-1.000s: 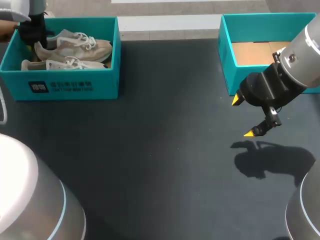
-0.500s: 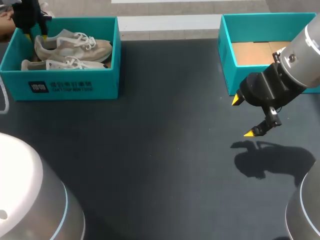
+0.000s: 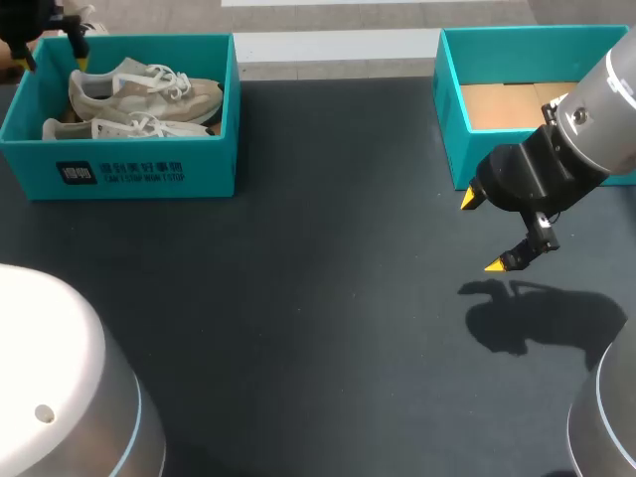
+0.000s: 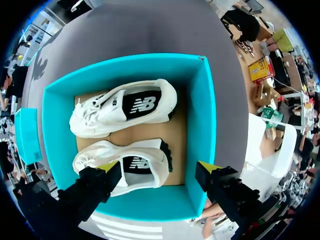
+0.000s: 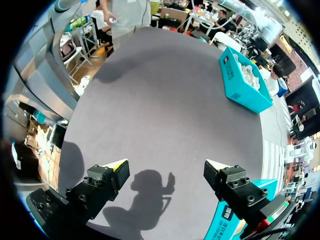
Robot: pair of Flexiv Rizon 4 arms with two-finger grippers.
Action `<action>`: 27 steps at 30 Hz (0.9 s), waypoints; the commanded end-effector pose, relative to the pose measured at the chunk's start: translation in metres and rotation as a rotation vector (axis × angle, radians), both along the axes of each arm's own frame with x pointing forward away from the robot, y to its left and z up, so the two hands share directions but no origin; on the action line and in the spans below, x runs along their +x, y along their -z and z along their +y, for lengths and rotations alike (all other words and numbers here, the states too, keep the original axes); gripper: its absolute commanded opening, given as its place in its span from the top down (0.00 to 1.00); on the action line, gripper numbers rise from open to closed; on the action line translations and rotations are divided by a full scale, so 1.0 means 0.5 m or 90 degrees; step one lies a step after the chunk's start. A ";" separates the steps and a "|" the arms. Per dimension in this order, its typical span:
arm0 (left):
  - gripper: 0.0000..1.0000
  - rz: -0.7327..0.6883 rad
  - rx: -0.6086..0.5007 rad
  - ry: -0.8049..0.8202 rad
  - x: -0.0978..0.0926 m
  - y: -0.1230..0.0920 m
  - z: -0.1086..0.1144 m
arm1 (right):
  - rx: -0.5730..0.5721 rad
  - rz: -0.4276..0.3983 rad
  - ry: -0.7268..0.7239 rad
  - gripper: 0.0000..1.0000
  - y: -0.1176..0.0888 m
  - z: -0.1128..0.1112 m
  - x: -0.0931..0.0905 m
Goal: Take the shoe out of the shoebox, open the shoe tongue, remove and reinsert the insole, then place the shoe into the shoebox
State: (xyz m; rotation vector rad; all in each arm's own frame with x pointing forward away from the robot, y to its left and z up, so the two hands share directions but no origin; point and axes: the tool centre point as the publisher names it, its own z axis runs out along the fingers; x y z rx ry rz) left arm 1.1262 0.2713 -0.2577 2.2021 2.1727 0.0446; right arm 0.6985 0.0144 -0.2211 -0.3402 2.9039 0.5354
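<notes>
The shoebox (image 3: 149, 169) sits on the dark worktop (image 3: 318, 298) at its far left, open at the top. Two pale shoes lie in it on their soles, side by side: one shoe (image 3: 149, 89) against the far wall, the other shoe (image 3: 129, 127) against the near wall, both with white laces. Neither is held.

The left gripper (image 3: 52, 50) hangs over the box's far left corner. In the left wrist view its fingers (image 4: 107, 166) are spread wide and hold nothing. The box (image 4: 205, 120) lies below and ahead of the gripper (image 4: 157, 167), one shoe (image 4: 125, 172) under it near one finger, the other (image 4: 125, 106) further ahead. The second finger is over the box's end wall. The box's cardboard floor shows between the two shoes.

A second box (image 3: 452, 109) of the same teal stands at the far right with only its brown cardboard floor showing. The right gripper (image 3: 482, 232) hovers over bare worktop just in front of it, clear of the surface, with its shadow (image 3: 527, 318) cast close by. In the right wrist view its fingers (image 5: 119, 164) are spread with nothing between them. The shadow (image 5: 150, 185) lies under the gripper (image 5: 166, 165), and the shoebox (image 5: 240, 85) is well apart across the worktop.
</notes>
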 end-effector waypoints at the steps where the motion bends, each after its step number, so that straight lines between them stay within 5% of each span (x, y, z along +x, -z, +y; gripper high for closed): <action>1: 0.00 -0.021 0.003 0.000 -0.031 -0.003 -0.001 | -0.002 0.000 0.001 0.00 0.002 0.002 0.000; 10: 0.00 -0.021 0.003 0.000 -0.031 -0.003 -0.001 | -0.002 0.000 0.001 0.00 0.002 0.002 0.000; 24: 0.00 0.002 0.049 -0.031 -0.120 0.057 -0.012 | -0.002 0.000 0.001 0.00 0.002 0.002 0.000; 27: 0.09 0.001 0.056 -0.033 -0.130 0.072 -0.013 | -0.002 0.000 0.001 0.00 0.002 0.002 0.000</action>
